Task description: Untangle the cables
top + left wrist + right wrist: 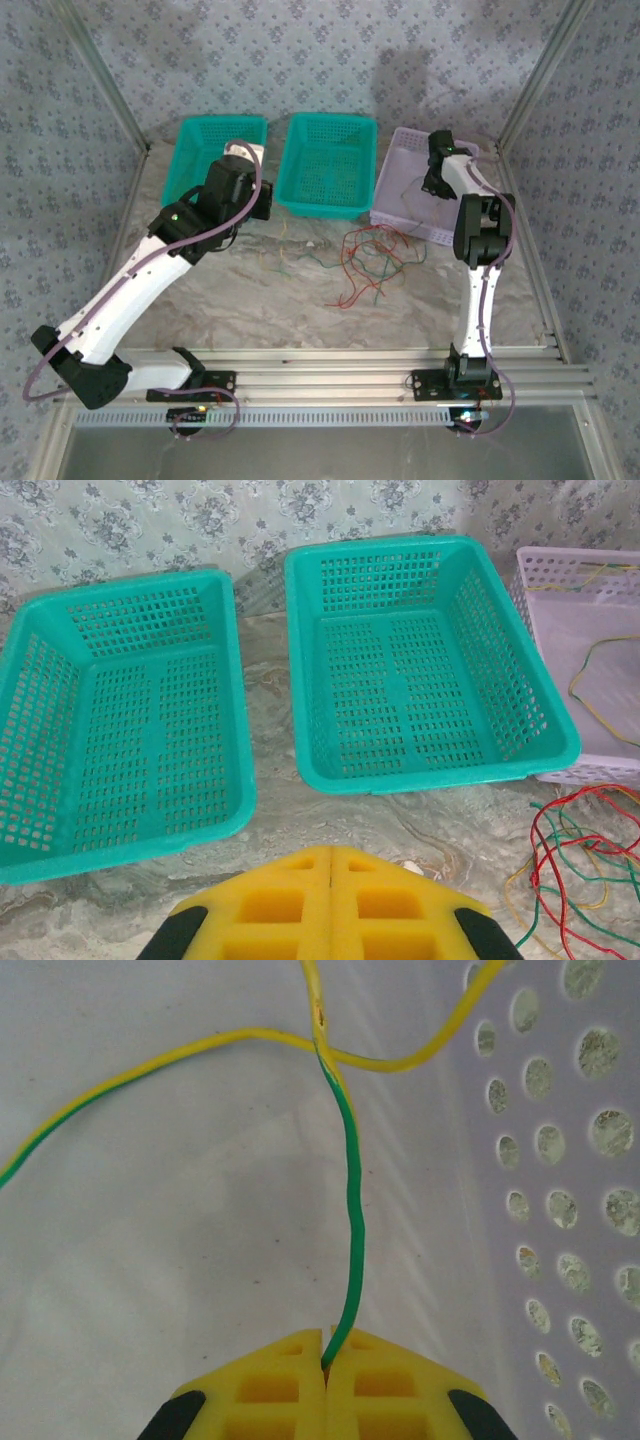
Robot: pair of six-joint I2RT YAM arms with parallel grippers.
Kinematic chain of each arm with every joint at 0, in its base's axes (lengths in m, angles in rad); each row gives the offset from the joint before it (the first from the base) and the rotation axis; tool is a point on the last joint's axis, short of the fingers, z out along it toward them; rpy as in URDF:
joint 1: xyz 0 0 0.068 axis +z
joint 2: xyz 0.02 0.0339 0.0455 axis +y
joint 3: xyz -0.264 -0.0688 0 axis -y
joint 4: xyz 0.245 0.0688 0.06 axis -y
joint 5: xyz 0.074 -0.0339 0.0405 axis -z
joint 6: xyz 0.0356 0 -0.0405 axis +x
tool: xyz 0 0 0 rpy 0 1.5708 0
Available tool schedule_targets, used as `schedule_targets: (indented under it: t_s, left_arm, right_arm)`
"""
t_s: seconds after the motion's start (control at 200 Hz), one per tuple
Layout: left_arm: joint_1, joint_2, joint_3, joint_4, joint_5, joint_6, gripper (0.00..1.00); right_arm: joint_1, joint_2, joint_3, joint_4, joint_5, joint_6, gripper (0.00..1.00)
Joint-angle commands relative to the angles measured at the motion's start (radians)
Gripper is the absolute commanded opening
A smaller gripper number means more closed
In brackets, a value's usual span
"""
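Observation:
The cables (372,262) lie as a loose red, green and yellow tangle on the marbled table in front of the baskets; they also show at the lower right of the left wrist view (575,865). My right gripper (327,1345) is inside the lilac basket (400,212), shut on the end of a green cable (350,1210) that runs up to a crossing of yellow strands (200,1050). My left gripper (330,852) hovers over the table before the two teal baskets, shut with nothing between its pads.
Two empty teal baskets (238,680) (300,680) stand side by side at the back, the lilac basket (560,565) to their right with a yellow strand (585,695) in it. Metal frame posts edge the table on both sides.

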Motion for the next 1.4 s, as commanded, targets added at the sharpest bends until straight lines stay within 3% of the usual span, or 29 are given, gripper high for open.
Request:
schedule_targets:
  t_s: [0.0, 0.225, 0.41, 0.595, 0.824, 0.969, 1.104, 1.229, 1.394]
  left_arm:
    - [-0.009, 0.016, 0.030, 0.006, -0.007, 0.014, 0.00]
    - [-0.012, 0.023, 0.042, 0.006, -0.010, 0.013, 0.00]
    - [-0.021, 0.034, 0.059, 0.006, -0.009, 0.017, 0.00]
    - [-0.032, 0.052, 0.087, 0.005, -0.005, 0.020, 0.00]
    - [-0.035, 0.104, 0.194, 0.006, 0.074, 0.020, 0.00]
    - [-0.038, 0.119, 0.266, 0.039, 0.163, 0.015, 0.00]
    - [-0.048, 0.160, 0.377, 0.038, 0.231, 0.014, 0.00]
    - [-0.065, 0.211, 0.473, 0.054, 0.284, 0.038, 0.00]
    - [-0.074, 0.321, 0.618, 0.076, 0.352, 0.081, 0.00]
  right_arm:
    - [-0.008, 0.016, 0.039, -0.064, -0.036, 0.015, 0.09]
    - [0.000, -0.067, 0.032, -0.058, 0.003, 0.024, 0.44]
    - [0.009, -0.152, -0.015, -0.046, 0.056, 0.042, 0.52]
    - [0.010, -0.231, -0.072, 0.017, 0.020, 0.040, 0.63]
    - [-0.009, -0.371, -0.165, 0.109, -0.254, 0.092, 0.74]
    - [-0.020, -0.492, -0.291, 0.216, -0.329, 0.141, 0.78]
    - [-0.004, -0.618, -0.391, 0.264, -0.309, 0.156, 0.85]
    - [0.017, -0.757, -0.498, 0.318, -0.259, 0.161, 1.00]
    - [0.076, -0.925, -0.582, 0.318, -0.120, 0.154, 1.00]
